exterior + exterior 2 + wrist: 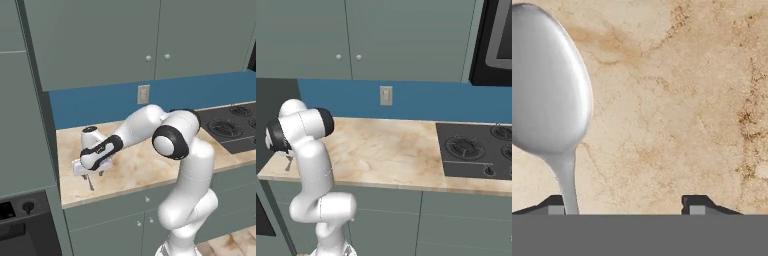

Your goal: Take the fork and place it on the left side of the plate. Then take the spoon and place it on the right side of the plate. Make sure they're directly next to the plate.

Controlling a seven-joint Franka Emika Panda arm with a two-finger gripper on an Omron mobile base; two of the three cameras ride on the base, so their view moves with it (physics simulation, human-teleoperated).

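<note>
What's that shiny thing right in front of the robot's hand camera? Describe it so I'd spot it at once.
Start at the beige marbled counter, at its left end where the white arm bends down. There, by the claw, is the spoon: grey metal, with a smooth oval bowl narrowing to a thin handle that runs down beside the left fingertip. The bowl has no tines.
</note>
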